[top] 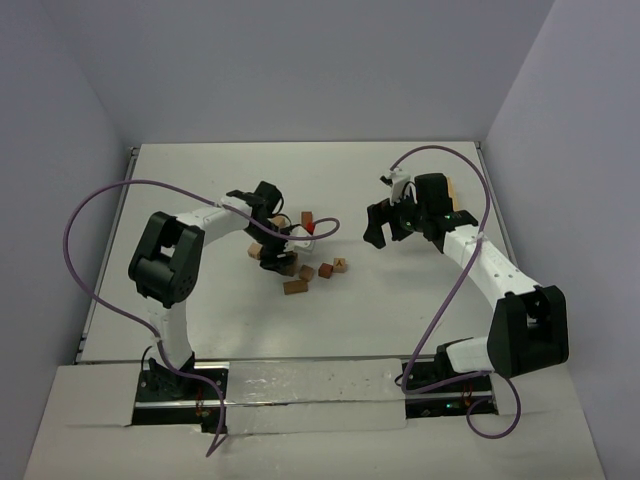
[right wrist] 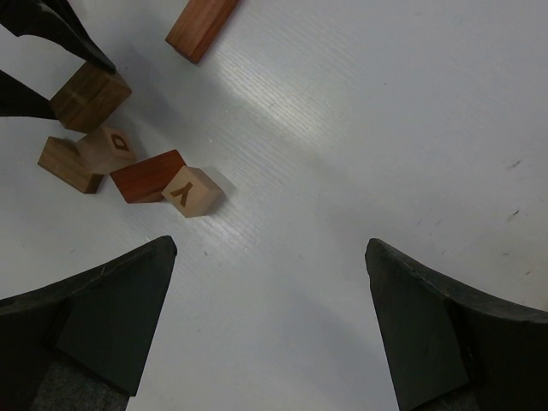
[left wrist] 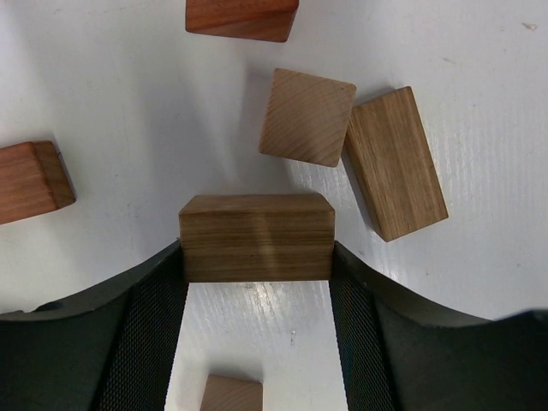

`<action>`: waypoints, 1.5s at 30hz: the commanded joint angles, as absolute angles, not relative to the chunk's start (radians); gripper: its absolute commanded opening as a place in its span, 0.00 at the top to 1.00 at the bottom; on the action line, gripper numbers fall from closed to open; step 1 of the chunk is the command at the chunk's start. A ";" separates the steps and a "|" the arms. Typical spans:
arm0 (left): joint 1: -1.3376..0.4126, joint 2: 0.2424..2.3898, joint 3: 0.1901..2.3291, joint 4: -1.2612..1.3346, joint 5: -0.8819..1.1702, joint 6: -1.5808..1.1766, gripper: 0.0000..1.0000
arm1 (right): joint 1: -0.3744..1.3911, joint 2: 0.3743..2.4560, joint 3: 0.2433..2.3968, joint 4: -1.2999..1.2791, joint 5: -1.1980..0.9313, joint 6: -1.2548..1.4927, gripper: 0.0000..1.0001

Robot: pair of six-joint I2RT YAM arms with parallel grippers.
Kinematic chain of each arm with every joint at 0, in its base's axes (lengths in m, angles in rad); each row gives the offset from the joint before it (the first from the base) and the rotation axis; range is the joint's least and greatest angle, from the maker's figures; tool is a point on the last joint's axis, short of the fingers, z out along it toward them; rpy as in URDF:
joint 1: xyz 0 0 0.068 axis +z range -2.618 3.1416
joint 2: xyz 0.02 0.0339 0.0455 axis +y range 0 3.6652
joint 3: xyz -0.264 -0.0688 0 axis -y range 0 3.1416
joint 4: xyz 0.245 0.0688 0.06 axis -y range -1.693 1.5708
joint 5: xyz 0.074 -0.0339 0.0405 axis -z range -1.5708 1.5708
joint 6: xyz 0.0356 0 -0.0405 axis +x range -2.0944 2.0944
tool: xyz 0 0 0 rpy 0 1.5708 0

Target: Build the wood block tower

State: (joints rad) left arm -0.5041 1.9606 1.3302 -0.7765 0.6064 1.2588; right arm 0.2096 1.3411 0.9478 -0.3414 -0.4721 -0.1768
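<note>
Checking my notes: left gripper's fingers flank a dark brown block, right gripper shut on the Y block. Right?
No: right wrist view shows the right gripper open and empty, the Y block lying loose ahead. The left gripper flanks the dark brown block.

The desk [right wrist: 360,128] is white with fine ribbing. The left tool [left wrist: 257,257] is black, its pads [left wrist: 145,342] meshed; the olive block [left wrist: 255,238] between them shows streaky darker grain. Around it I see a pale tan cube [left wrist: 306,117], a mid-brown bar [left wrist: 395,163] and two reddish blocks [left wrist: 241,17]. The right tool [right wrist: 270,248] is dark grey. Before it a pale Y cube [right wrist: 193,190] carries a brown letter, next to a red-brown block [right wrist: 147,175]. The cables [top: 440,149] are purple, the arms [top: 490,265] white with black joints, the walls [top: 300,70] pale lilac-grey.
</note>
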 commanded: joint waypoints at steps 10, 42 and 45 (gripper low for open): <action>-0.505 1.921 1.497 -0.801 0.639 1.158 0.55 | 0.216 1.308 0.924 -0.267 -0.479 -0.179 0.00; -0.471 2.289 2.060 -1.022 0.558 1.034 0.58 | 0.175 1.373 0.987 -0.302 -0.500 -0.166 0.00; -0.472 2.298 2.073 -1.025 0.562 1.023 0.58 | 0.167 1.385 1.002 -0.316 -0.502 -0.171 0.00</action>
State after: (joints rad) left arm -0.4660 2.2897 2.0131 -1.0049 0.5490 1.0453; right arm 0.1840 1.3670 0.9428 -0.3084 -0.4853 -0.1722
